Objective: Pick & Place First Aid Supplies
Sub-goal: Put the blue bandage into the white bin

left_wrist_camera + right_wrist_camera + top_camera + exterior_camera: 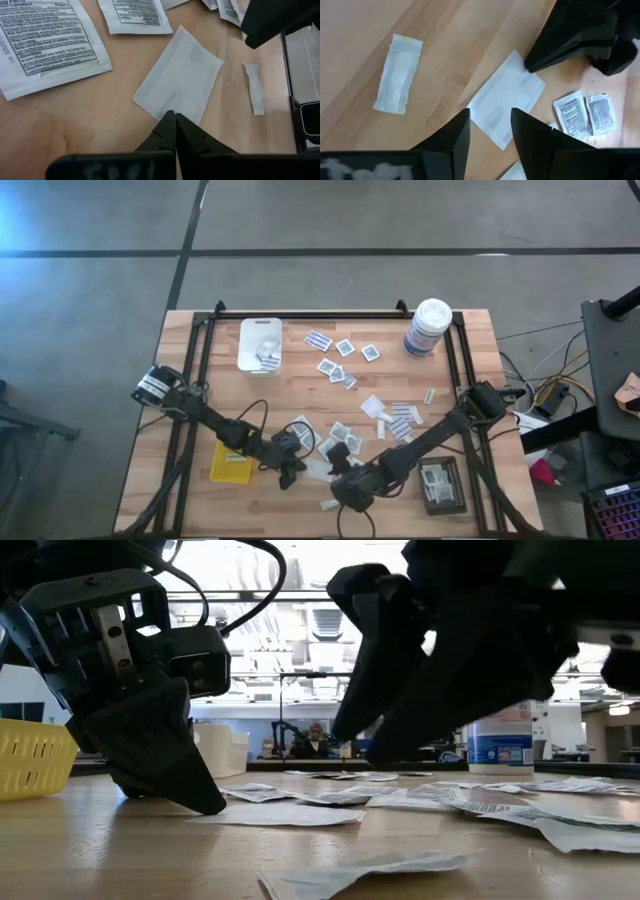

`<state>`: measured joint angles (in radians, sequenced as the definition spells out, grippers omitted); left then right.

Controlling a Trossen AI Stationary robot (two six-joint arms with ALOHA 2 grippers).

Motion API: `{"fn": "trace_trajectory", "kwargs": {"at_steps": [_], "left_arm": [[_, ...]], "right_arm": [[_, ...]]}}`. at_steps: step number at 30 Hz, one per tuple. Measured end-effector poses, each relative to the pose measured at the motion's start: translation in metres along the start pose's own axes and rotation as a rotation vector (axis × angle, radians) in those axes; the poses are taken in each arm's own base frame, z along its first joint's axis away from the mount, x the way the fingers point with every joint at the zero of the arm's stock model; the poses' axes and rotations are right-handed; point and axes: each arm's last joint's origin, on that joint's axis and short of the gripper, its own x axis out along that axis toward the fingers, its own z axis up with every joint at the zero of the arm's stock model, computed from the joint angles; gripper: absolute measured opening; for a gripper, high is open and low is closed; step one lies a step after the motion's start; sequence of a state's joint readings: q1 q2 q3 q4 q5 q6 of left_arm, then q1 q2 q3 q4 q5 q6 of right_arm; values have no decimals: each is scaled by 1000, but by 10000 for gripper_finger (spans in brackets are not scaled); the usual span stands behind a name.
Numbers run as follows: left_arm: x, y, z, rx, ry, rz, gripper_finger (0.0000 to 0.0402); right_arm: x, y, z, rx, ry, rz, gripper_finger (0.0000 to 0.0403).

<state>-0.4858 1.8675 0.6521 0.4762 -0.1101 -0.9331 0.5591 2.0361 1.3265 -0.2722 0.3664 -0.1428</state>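
A plain white flat packet point(507, 97) lies flat on the wooden table near its front, between my two grippers. My left gripper point(172, 117) is shut, and its tip is down on one short edge of this packet. My right gripper point(490, 125) is open and hangs over the packet's other end, clear of it; in the low view its fingers point(350, 735) stand above the table. More first aid supplies point(345, 360) lie scattered over the table's middle and far part, some of them printed packets point(50, 40). A pale narrow strip point(397, 75) lies nearby. My left gripper presses its shut fingertips down on the plain white packet's short edge point(524, 70), about midway along it. The fingers slant down from the table's left side. The packet lies flat on the table under them point(280, 815).
A yellow tray point(230, 463) stands near the front left behind my left gripper. A black tray point(443, 485) is at the front right and a white tray point(260, 345) at the far left. A tall white canister point(428, 327) stands at the far right. Black rails point(200, 360) run along the table's sides.
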Motion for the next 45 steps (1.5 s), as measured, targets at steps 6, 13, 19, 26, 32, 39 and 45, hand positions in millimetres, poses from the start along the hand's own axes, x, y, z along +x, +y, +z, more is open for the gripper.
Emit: {"fn": "trace_trajectory", "kwargs": {"at_steps": [6, 13, 19, 26, 32, 39, 45], "left_arm": [[0, 0, 0, -9, 0, 0, 0], [0, 0, 0, -19, 1, 0, 0], [0, 0, 0, -23, 2, -1, 0], [0, -1, 0, -29, 9, -6, 0], [1, -4, 2, -31, 9, -15, 0], [2, -10, 6, -34, 6, -35, 0], [2, -11, 7, -35, 7, -43, 0]], "right_arm": [[3, 2, -4, 2, -6, 8, 143], [26, 17, -7, -31, -24, 66, 140], [30, 19, -3, -15, -16, 24, 134], [32, 15, -9, -23, 37, -14, 132], [38, 16, -13, -53, 61, -51, 129], [40, 15, -15, -57, 72, -98, 122], [40, 15, -16, -61, 76, -98, 105]]}}
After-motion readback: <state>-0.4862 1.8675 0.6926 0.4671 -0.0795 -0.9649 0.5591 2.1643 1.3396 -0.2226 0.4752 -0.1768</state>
